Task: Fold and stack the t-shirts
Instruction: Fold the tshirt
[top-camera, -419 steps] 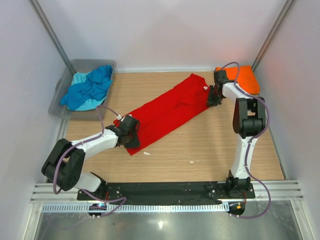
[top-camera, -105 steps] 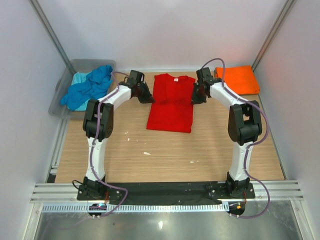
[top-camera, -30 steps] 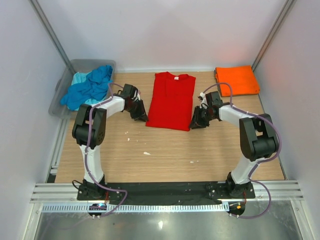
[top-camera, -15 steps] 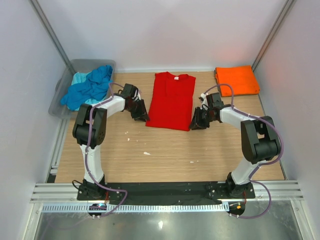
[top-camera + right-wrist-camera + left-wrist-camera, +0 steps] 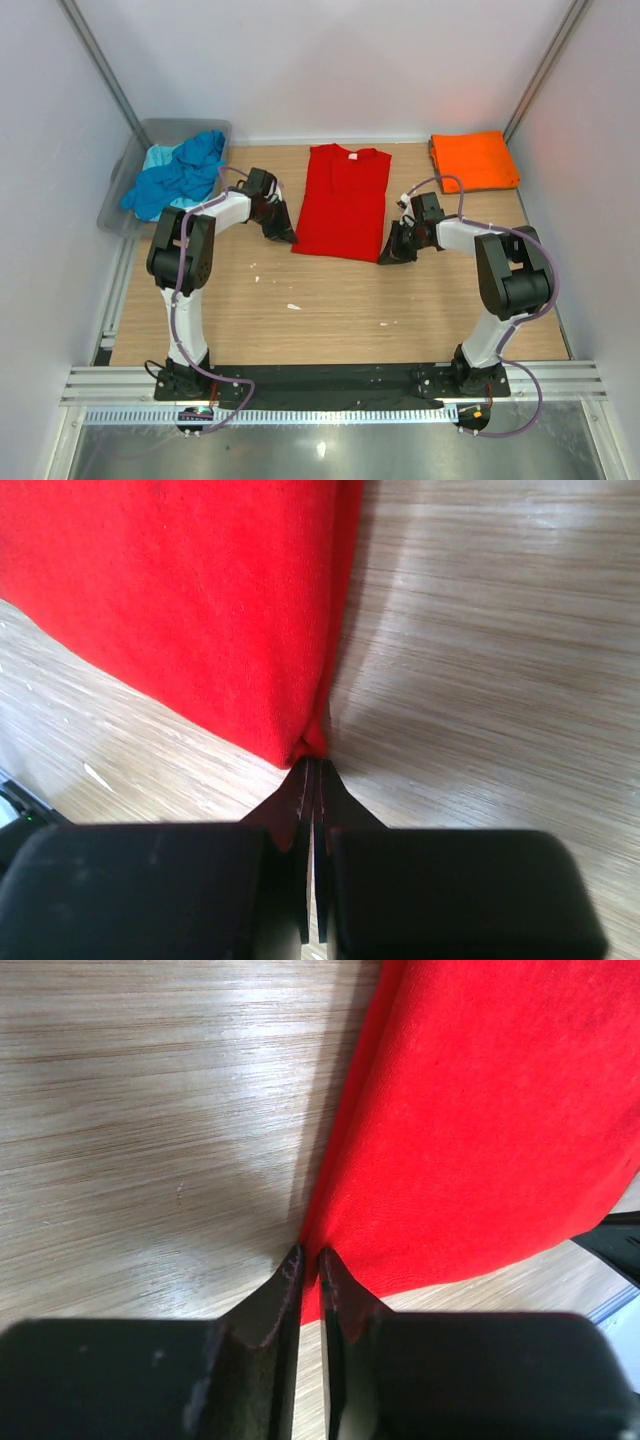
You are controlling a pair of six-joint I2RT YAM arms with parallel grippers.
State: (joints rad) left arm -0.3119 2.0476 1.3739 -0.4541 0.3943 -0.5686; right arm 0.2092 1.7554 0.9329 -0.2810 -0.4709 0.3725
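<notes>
The red t-shirt (image 5: pixel 342 198) lies flat in the middle of the table as a folded rectangle, collar toward the back. My left gripper (image 5: pixel 285 233) is at its near left corner, jaws pinched on the red cloth (image 5: pixel 480 1110) with fabric showing between the tips (image 5: pixel 308 1257). My right gripper (image 5: pixel 389 252) is at the near right corner, jaws shut on the bunched red corner (image 5: pixel 312 742) of the shirt (image 5: pixel 200 600). The orange t-shirt (image 5: pixel 474 160) lies folded at the back right. The blue shirt (image 5: pixel 180 175) and the pale turquoise shirt (image 5: pixel 158 158) lie crumpled in the tub.
The grey translucent tub (image 5: pixel 125 195) stands at the back left against the wall. White walls close in the table on three sides. Bare wood (image 5: pixel 330 300) stretches between the red shirt and the arm bases.
The right gripper has shifted slightly nearer and leftward at the shirt's near right corner. The left gripper has moved farther back, and the shirt has gone from a long slanting strip to a folded rectangle.
</notes>
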